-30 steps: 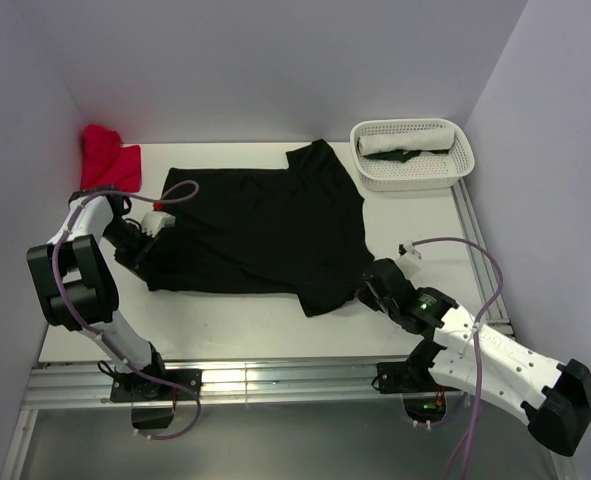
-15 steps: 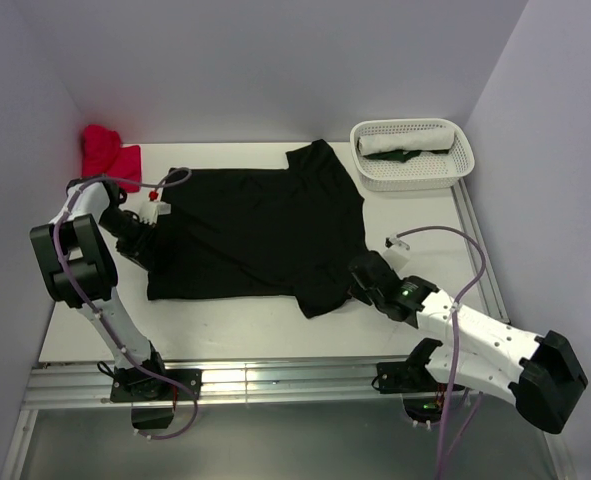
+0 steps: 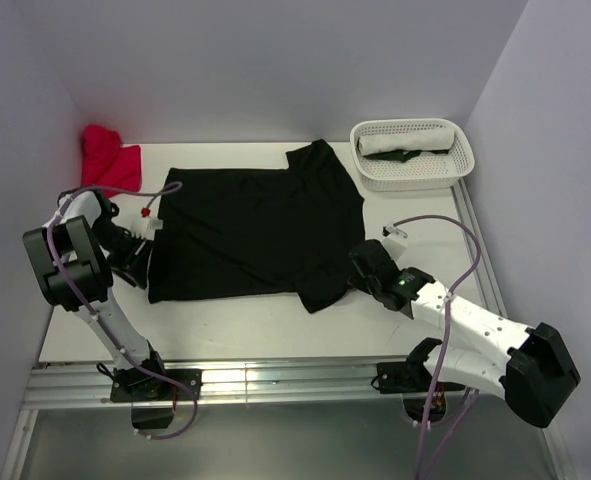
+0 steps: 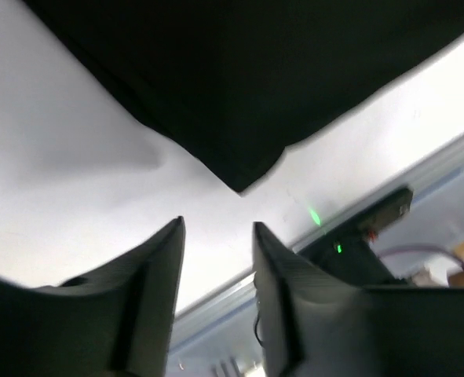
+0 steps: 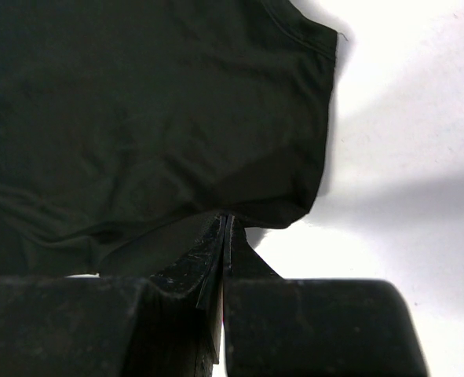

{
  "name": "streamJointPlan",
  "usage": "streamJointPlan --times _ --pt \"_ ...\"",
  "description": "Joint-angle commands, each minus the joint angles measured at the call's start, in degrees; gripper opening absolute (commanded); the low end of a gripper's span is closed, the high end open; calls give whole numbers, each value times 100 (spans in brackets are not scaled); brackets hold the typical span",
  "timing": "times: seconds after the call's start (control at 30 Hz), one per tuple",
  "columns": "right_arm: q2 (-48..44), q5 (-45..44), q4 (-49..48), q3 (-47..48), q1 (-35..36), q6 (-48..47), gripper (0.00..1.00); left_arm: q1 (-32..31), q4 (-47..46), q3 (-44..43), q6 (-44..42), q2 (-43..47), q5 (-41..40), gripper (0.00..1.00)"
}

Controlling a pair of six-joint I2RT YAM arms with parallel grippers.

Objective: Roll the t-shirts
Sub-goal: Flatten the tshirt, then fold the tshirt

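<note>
Well beyond the right gripper, toward the far wall: a white perforated plastic basket, oblong with rounded corners. Inside, a rolled white t-shirt along the far side and a dark green t-shirt bunched against it on the near side.

From the top camera only: the basket and its contents, plus a red t-shirt heaped in the corner well beyond the left gripper. Also from above: the black t-shirt spread flat on the white tabletop between the two grippers. One sleeve points toward the basket, the other lies at the right gripper, and the bottom hem lies beside the left gripper.

From the left wrist camera alone: left gripper parted to a middling gap, nothing between the fingers, bare tabletop beneath. A corner of the black t-shirt just ahead of the fingertips, apart from them. Off to the right of those fingers, a metal rail along the table edge and a small green light.

From the right wrist camera alone: right gripper pressed fully together, tips meeting on the edge of the black t-shirt. Cloth drawn into a shallow notch at the pinch, with tabletop to the right of the fingers.

Black fabric matte and soft, lightly creased, with a stitched hem along the sleeve edge. Tabletop smooth and pale, carrying soft shadows. Fingers dark, hard and slightly scuffed, tapering to blunt tips. Basket walls a regular grid of small holes under a solid rim.
</note>
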State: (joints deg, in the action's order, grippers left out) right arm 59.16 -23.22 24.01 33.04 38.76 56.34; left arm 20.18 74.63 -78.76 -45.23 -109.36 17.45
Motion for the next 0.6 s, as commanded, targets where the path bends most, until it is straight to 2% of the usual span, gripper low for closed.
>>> streamJointPlan --times 0.0,0.1,0.27,0.57 --pt "104 46 -327 238 -79 -246 0 -15 333 396 -363 371 -313 52" --pt "201 81 -379 247 -97 -272 0 -6 280 397 -346 319 -164 60" --pt "184 178 -494 151 -97 -228 0 -41 53 510 -346 266 13 68" --pt "123 151 -388 168 -97 -184 0 -269 -651 643 102 38 4 66"
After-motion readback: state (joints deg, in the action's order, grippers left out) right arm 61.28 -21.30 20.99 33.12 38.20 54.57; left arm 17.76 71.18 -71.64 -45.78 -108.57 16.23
